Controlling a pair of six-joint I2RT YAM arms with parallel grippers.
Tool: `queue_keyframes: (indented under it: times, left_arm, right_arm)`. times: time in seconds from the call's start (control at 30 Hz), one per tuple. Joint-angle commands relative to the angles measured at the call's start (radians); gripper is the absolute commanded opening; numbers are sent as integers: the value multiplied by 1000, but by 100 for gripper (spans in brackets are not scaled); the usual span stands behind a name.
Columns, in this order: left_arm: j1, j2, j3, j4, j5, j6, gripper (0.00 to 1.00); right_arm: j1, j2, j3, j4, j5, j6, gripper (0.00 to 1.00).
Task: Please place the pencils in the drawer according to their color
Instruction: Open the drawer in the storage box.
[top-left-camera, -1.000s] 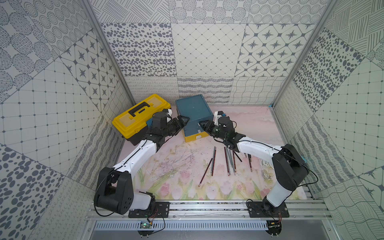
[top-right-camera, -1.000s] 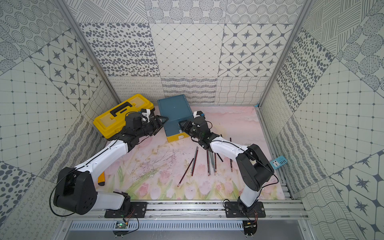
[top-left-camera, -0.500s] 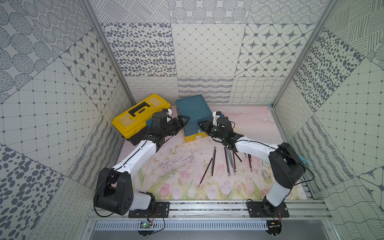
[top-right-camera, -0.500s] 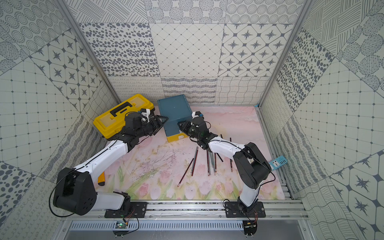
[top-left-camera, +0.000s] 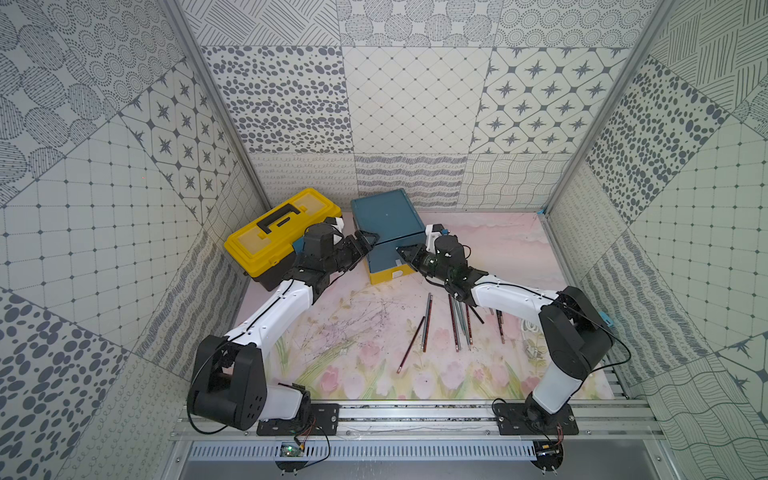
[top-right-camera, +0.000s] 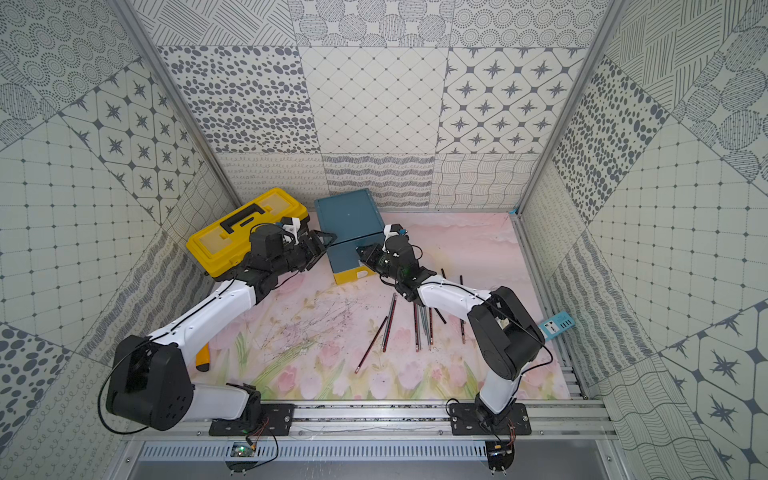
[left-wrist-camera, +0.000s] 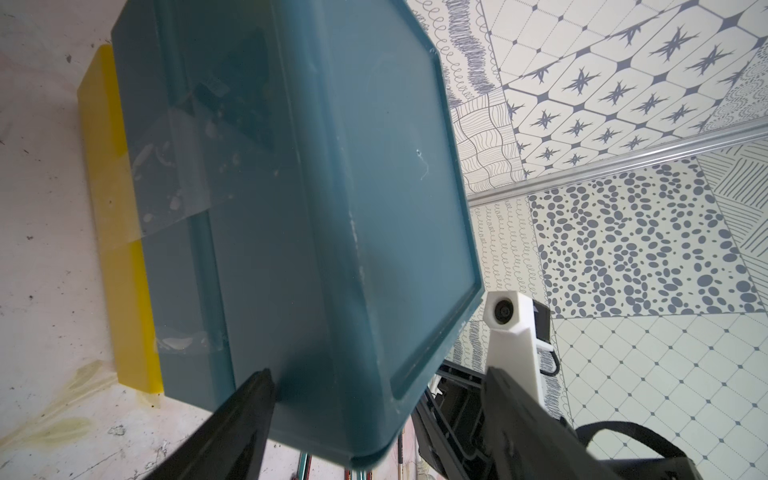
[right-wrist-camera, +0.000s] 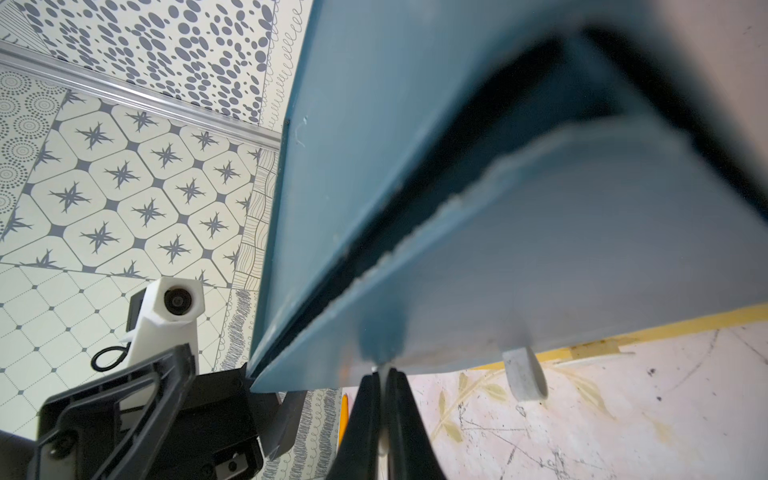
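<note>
In both top views the teal drawer cabinet (top-left-camera: 384, 220) (top-right-camera: 348, 220) stands at the far edge of the floral mat (top-left-camera: 332, 332) (top-right-camera: 299, 328), just right of a yellow toolbox (top-left-camera: 278, 230) (top-right-camera: 241, 232). The left gripper (top-left-camera: 366, 241) (top-right-camera: 323, 242) sits at the cabinet's near left corner, its fingers spread. The right gripper (top-left-camera: 404, 253) (top-right-camera: 363, 252) is against the cabinet's front face, its fingers pressed together. The pencils (top-left-camera: 427, 322) (top-right-camera: 389, 322) lie loose on the mat, near and to the right of the cabinet, mostly under the right forearm. They are dark red, grey and black.

In the left wrist view, the left gripper (left-wrist-camera: 376, 374) stands wide apart astride one corner of the drawer cabinet (left-wrist-camera: 316, 187). One finger is close against the cabinet's side; the other is clear of it. The yellow lowest drawer shows along the mat. The right arm's wrist camera (left-wrist-camera: 505, 313) shows just past the corner.

In the right wrist view, the right gripper (right-wrist-camera: 382, 376) is closed, its tips pinching a thin white tab (right-wrist-camera: 379, 367) at the edge of a pale blue drawer front (right-wrist-camera: 561, 249). A dark gap runs above that front. A second tab (right-wrist-camera: 524, 374) juts out beside the gripper.
</note>
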Motion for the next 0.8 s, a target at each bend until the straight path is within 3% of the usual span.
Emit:
queue_keyframes:
  times: [0.0, 0.77]
  left_arm:
    - [-3, -4, 5, 20, -1, 15, 84]
    - [-4, 0, 5, 17, -26, 20, 85]
  right_arm:
    - [14, -74, -32, 6, 9, -24, 0]
    - [74, -372, -222, -242, 63, -86, 0]
